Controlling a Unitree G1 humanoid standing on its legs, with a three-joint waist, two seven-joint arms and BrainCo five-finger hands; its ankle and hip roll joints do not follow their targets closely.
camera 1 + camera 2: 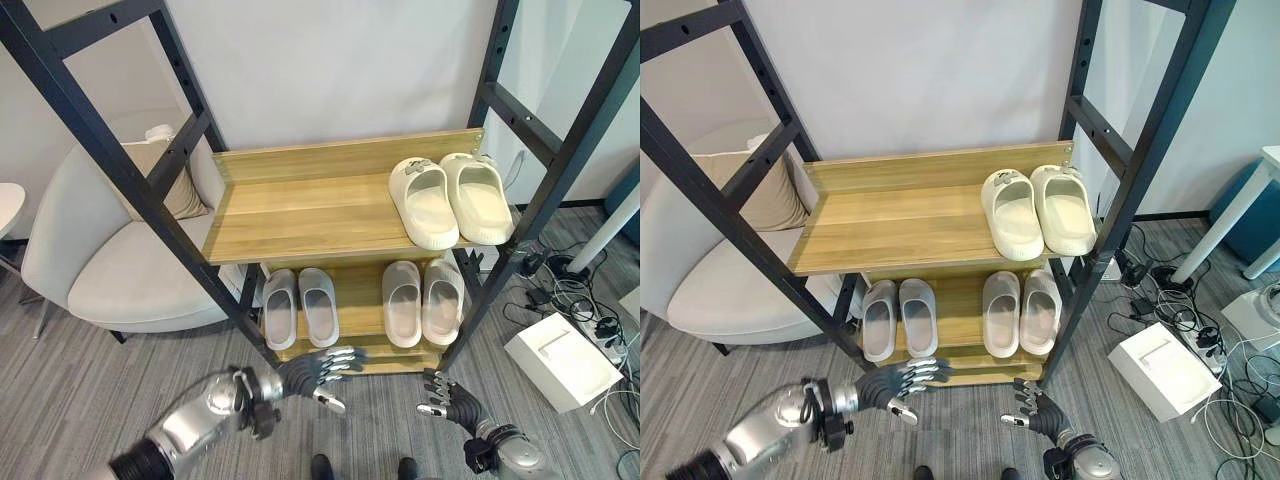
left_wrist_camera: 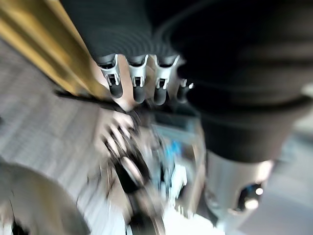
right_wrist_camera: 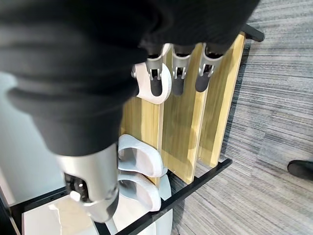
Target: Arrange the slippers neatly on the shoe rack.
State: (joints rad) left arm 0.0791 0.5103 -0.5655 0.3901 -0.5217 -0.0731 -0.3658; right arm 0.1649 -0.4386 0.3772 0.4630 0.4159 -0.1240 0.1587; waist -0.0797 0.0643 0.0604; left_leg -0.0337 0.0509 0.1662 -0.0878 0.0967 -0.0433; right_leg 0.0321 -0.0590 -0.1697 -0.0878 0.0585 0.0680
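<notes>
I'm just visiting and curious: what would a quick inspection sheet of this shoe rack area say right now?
Surface: wooden shoe rack, three shelves in a black frame.
Job's things: cream slippers paired on the upper shelf; grey slippers and pale slippers paired on the shelf below.
Clutter: white box on the carpet.
Hands: left hand and right hand open, empty, low before the rack.
Cables: a tangle beside the rack.
Surroundings: white armchair with cushion, white wall.
</notes>
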